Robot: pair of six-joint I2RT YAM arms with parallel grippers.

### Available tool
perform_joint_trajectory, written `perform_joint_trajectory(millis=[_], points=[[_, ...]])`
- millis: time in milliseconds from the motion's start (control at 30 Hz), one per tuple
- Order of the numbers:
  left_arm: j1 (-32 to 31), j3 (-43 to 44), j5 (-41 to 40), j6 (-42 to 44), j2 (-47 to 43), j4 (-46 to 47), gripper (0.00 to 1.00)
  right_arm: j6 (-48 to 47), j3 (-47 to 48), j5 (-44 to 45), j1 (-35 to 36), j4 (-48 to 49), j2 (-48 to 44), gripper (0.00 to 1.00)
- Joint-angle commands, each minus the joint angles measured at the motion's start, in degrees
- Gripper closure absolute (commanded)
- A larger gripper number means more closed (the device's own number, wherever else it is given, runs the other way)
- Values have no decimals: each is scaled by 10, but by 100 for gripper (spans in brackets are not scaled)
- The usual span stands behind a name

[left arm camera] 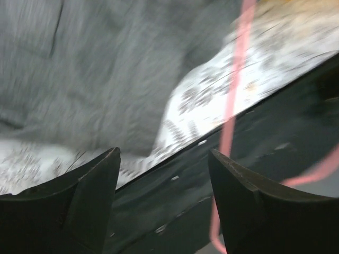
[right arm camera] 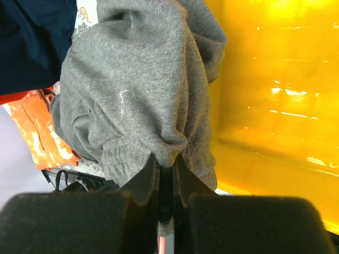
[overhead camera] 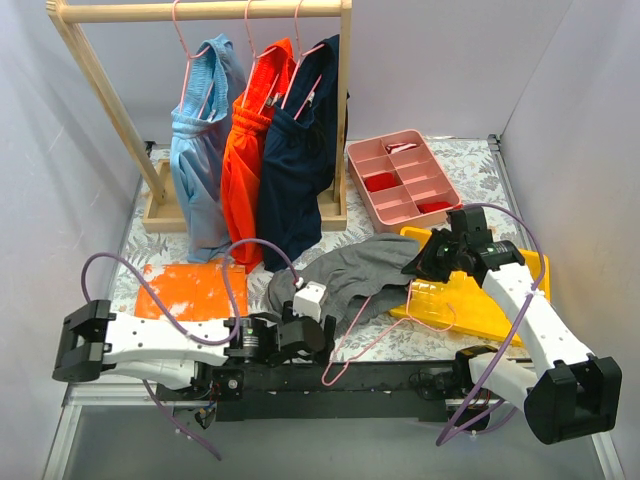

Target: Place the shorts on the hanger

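The dark grey shorts (overhead camera: 350, 272) lie crumpled on the table's middle, partly over the thin pink hanger (overhead camera: 368, 318), one end of which hangs past the near edge. My right gripper (overhead camera: 425, 262) is shut on the shorts' right edge; in the right wrist view the shorts (right arm camera: 137, 90) are pinched at the gripper's tips (right arm camera: 166, 159), with a bit of pink wire (right arm camera: 165, 244) showing between the jaws. My left gripper (overhead camera: 308, 335) is open and empty near the shorts' near edge. The blurred left wrist view shows the shorts (left arm camera: 95, 69), the hanger wire (left arm camera: 235, 79) and the gripper (left arm camera: 164, 159), empty.
A pale wooden rail (overhead camera: 200, 12) at the back holds light blue (overhead camera: 200, 140), orange (overhead camera: 245, 160) and navy (overhead camera: 300, 160) garments. A pink compartment tray (overhead camera: 402, 178) stands at the back right. A yellow tray (overhead camera: 500, 300) lies under the right arm. An orange garment (overhead camera: 190, 290) lies front left.
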Motion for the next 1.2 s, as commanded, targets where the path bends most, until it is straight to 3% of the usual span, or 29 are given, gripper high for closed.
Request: perform_joint_trajectory(millis=[0,300,433,600,633,700,967,1167], points=[[17,36,6,-56,37,-99,32,-9,20,22,1,-5,-15,99],[57,75,28,14,125,-68,29,13,30,34,1,-23,-2,99],[64,94,21,16,159,-86,35,38,48,51,1,-51,7,99],[76,97,10,15,156,-107,56,63,56,83,1,-56,-6,99],[80,96,11,15,149,-114,65,63,57,85,1,-56,-7,99],[84,95,19,21,140,-118,68,62,62,90,0,-63,-3,99],[85,109,54,26,96,-129,100,54,66,80,1,-60,26,99],[88,143,87,20,40,-184,100,107,92,95,1,-50,26,99]])
